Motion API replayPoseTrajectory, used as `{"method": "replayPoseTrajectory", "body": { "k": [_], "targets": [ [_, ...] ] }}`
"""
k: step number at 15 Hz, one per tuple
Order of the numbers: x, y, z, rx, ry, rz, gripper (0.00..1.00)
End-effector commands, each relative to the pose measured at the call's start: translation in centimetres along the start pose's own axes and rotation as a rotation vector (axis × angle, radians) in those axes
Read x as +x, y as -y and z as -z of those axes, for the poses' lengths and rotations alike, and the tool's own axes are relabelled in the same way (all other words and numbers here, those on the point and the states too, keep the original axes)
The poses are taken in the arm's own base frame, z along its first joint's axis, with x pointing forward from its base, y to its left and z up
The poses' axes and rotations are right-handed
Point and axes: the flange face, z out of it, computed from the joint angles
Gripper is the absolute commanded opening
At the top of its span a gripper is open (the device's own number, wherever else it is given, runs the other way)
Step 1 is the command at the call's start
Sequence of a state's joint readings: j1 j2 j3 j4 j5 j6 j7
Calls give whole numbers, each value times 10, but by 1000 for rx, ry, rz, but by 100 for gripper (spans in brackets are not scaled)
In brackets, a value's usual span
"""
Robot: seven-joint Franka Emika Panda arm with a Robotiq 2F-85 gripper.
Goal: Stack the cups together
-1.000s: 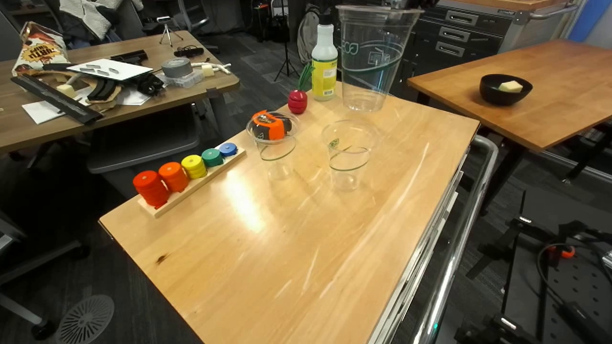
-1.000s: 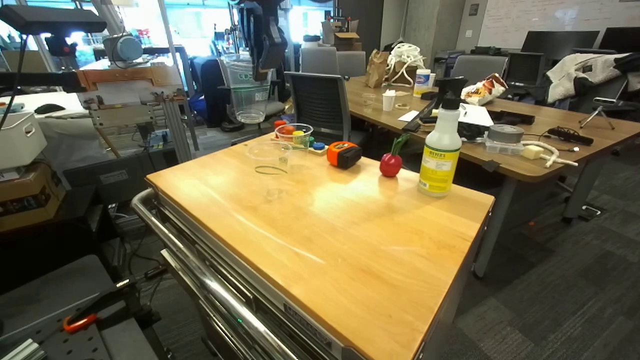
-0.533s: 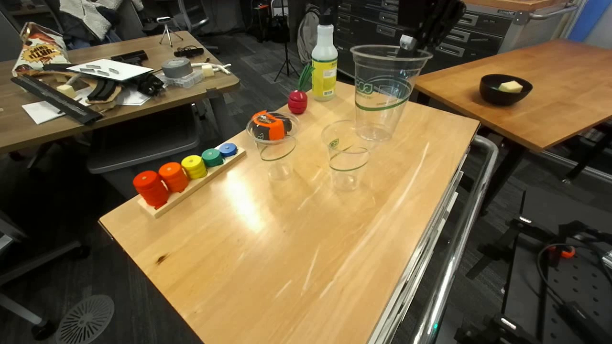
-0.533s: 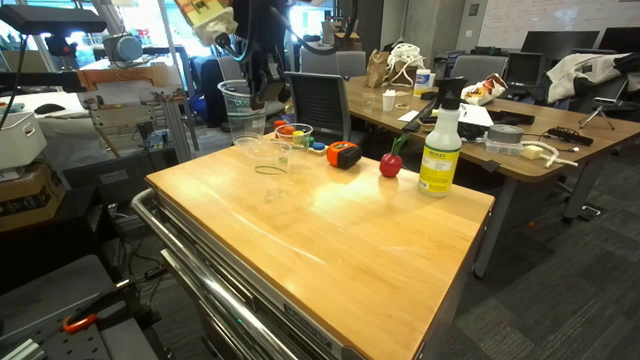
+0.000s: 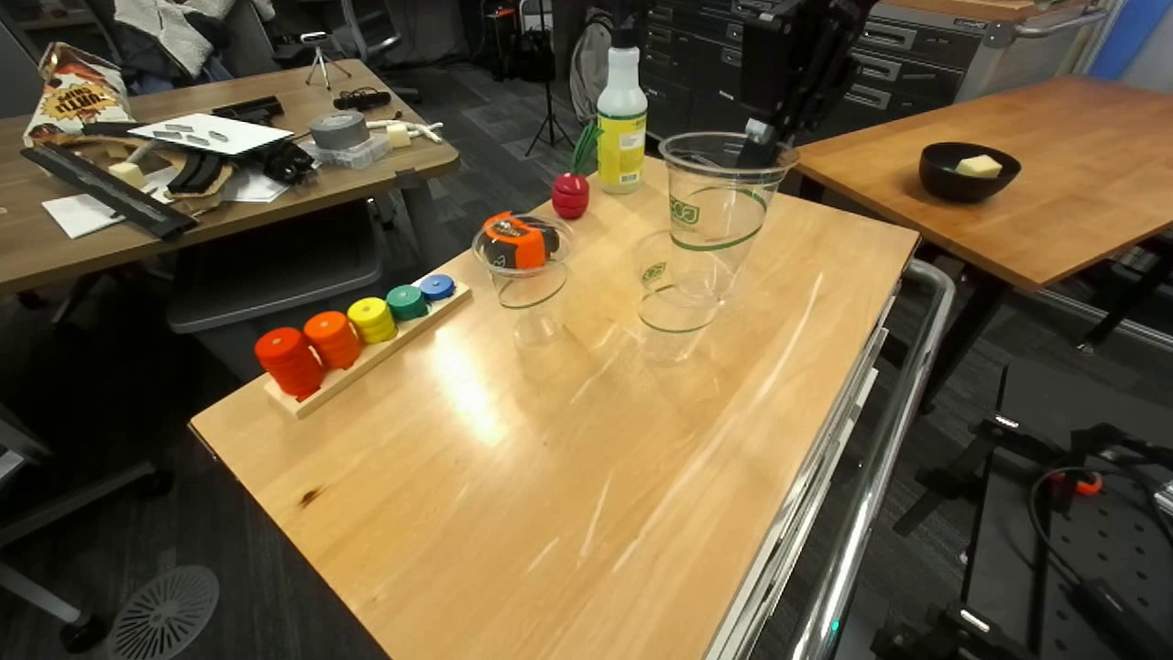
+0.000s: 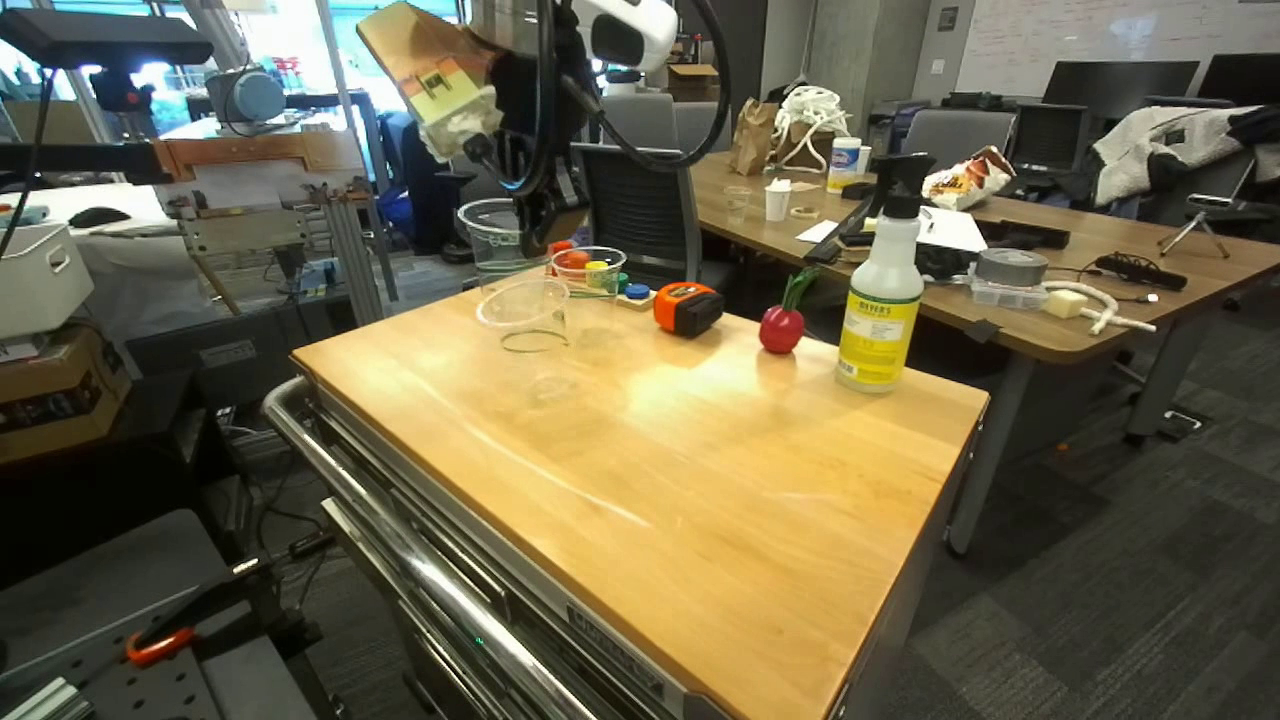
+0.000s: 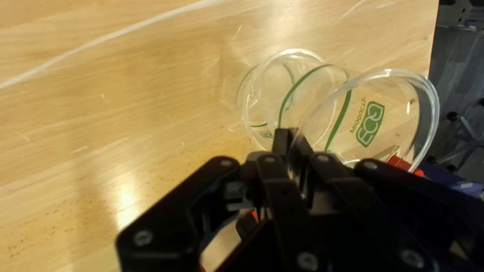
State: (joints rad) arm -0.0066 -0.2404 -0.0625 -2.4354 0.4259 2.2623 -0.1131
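Clenched at the fingers [image 7: 281, 141], grasping the held cup [image 5: 724, 209] by the wall, right at the rim. Clear, mouth up and leaning slightly in an exterior view, with a green band and a green logo on the side. Overlapping the lower cup [image 6: 535, 338] in all three views; cannot tell whether inside that mouth or against the outside. Can see the lower cup on the tabletop [image 5: 476, 513], slanted at the rim in an exterior view, so a little tipped. Farther out, can see the third cup [image 5: 531, 289] upright on the same tabletop, near the tape measure [image 6: 690, 310] and the disc row [image 5: 369, 321], ordered red, orange, yellow, green, blue. Past the tape measure, can see the red piece [image 6: 781, 330], topped in green, then the bottle [image 6: 880, 330], upright, yellow-labelled. Well apart, on the side table [image 5: 1090, 137], can make out a black bowl [image 5: 953, 190] with a pale lump [image 5: 979, 166] inside.
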Motion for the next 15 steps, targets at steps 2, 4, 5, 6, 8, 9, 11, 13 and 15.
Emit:
{"method": "replayPoseTrajectory", "body": {
  "k": [2, 4, 5, 6, 8, 9, 11, 13, 15],
  "targets": [
    [19, 8, -7, 11, -34, 18, 1],
    [27, 10, -11, -6, -44, 30, 1],
    [31, 10, -13, -15, -46, 39, 1],
    [34, 11, -16, -22, -47, 48, 1],
    [36, 15, -19, -30, -41, 78, 31],
    [37, 17, -19, -34, -37, 97, 38],
    [34, 22, -15, -62, -23, 152, 52],
    [29, 24, -11, -114, -13, 220, 68],
    [27, 23, -10, -165, -12, 258, 83]
  ]
}}
